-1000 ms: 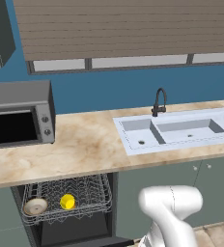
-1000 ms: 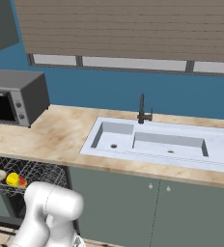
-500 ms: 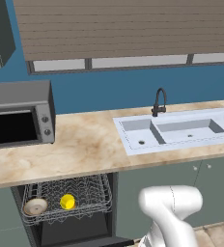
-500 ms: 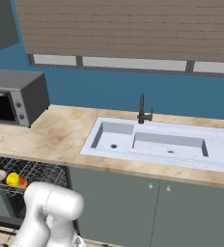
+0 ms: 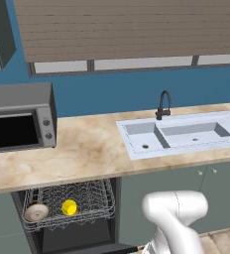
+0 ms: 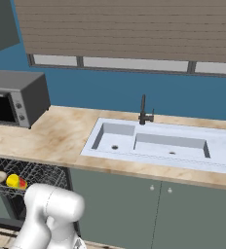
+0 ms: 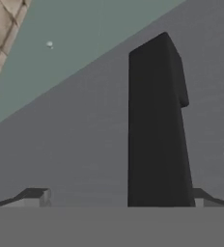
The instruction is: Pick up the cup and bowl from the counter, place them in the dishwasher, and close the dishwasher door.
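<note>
Hand [image 7: 115,200] spread wide | dishwasher door [image 7: 85,144] close ahead, handle [image 7: 155,125] between fingers

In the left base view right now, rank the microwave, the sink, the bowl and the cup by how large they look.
1. Sink and microwave: too close to call, since the microwave is cut off at the frame's left edge.
2. Bowl in the dishwasher rack.
3. Cup beside it, slightly smaller as it appears.
</note>
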